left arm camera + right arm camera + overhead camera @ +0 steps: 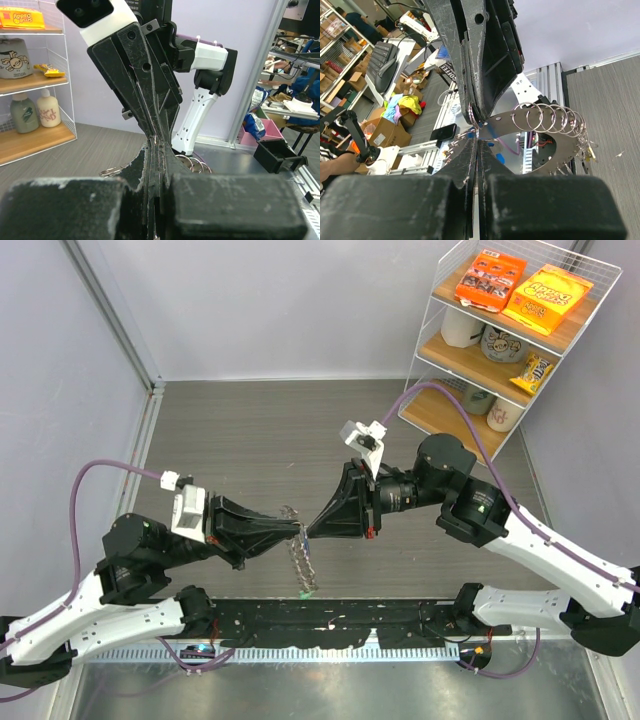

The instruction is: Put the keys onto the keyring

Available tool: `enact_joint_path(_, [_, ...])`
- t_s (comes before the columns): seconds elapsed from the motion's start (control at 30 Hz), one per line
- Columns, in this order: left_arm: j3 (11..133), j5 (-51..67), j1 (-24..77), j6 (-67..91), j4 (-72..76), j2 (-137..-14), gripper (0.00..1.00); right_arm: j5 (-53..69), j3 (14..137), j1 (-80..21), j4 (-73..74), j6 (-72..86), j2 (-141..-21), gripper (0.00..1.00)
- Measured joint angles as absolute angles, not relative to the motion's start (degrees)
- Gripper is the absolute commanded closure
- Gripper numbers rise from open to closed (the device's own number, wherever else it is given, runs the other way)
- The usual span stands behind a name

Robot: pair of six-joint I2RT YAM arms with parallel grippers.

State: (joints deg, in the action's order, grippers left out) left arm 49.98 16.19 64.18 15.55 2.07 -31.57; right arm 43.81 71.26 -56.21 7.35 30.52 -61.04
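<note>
Above table [250, 430] centre: left gripper [298, 533], right gripper [312, 531] tip-to-tip, both clenched on one keyring [547, 117], about six loops; keys [303, 575] dangling.

A white wire shelf [437, 412] stands far right — orange box [492, 280] and yellow box [547, 298] on top (a candy bag [536, 370] below). Grey woodgrain tabletop [250, 430] beneath.

Left hand [297, 531], right hand [313, 530] tip-to-tip, keyring [300, 566] dangling beneath, open tabletop [250, 430] beyond

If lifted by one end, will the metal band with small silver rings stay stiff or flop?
Likely stiff: the small silver rings hang from a rigid, curved metal band. It would probably swing, with small silvery keys dangling at one end.
</note>
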Motion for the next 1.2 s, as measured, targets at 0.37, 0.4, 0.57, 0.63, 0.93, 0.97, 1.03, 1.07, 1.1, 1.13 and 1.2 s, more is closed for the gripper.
enact_joint_path(0.37, [49.9, 17.4, 64.2, 14.1, 2.2, -31.2, 1.00, 42.6, 73.0, -56.5, 8.4, 30.6, -61.1, 0.95])
enact_joint_path(0.4, [49.9, 17.6, 64.2, 14.0, 2.1, -31.2, 1.00, 42.5, 73.1, -56.5, 8.5, 30.6, -61.1, 0.94])
enact_joint_path(0.57, [49.9, 18.6, 64.2, 12.8, 1.7, -31.3, 1.00, 42.5, 74.1, -56.5, 9.0, 30.6, -61.2, 0.94])
enact_joint_path(0.63, [49.9, 18.9, 64.2, 12.4, 1.3, -31.5, 1.00, 42.4, 74.3, -56.5, 9.2, 30.6, -61.2, 0.94])
enact_joint_path(0.93, [49.9, 18.5, 64.2, 9.9, -0.5, -32.6, 1.00, 40.6, 74.9, -56.5, 11.1, 31.2, -61.5, 0.94])
enact_joint_path(0.97, [49.9, 18.4, 64.2, 9.8, -0.6, -32.7, 1.00, 40.3, 75.0, -56.5, 11.5, 31.4, -61.5, 0.95])
enact_joint_path(1.03, [49.9, 17.9, 64.2, 9.6, -0.8, -32.8, 1.00, 39.7, 75.3, -56.5, 12.2, 31.7, -61.5, 0.95])
enact_joint_path(1.07, [49.9, 17.7, 64.2, 9.5, -0.8, -32.9, 1.00, 39.4, 75.4, -56.5, 12.4, 31.7, -61.5, 0.95])
enact_joint_path(1.1, [49.8, 17.4, 64.2, 9.4, -0.7, -32.9, 1.00, 39.1, 75.4, -56.5, 12.6, 31.9, -61.5, 0.95])
enact_joint_path(1.13, [49.7, 17.1, 64.2, 9.3, -0.7, -32.9, 1.00, 38.8, 75.4, -56.5, 12.7, 31.9, -61.6, 0.94])
enact_joint_path(1.2, [49.3, 16.3, 64.2, 8.7, -0.5, -32.9, 1.00, 38.2, 75.7, -56.5, 13.3, 32.3, -61.8, 0.95])
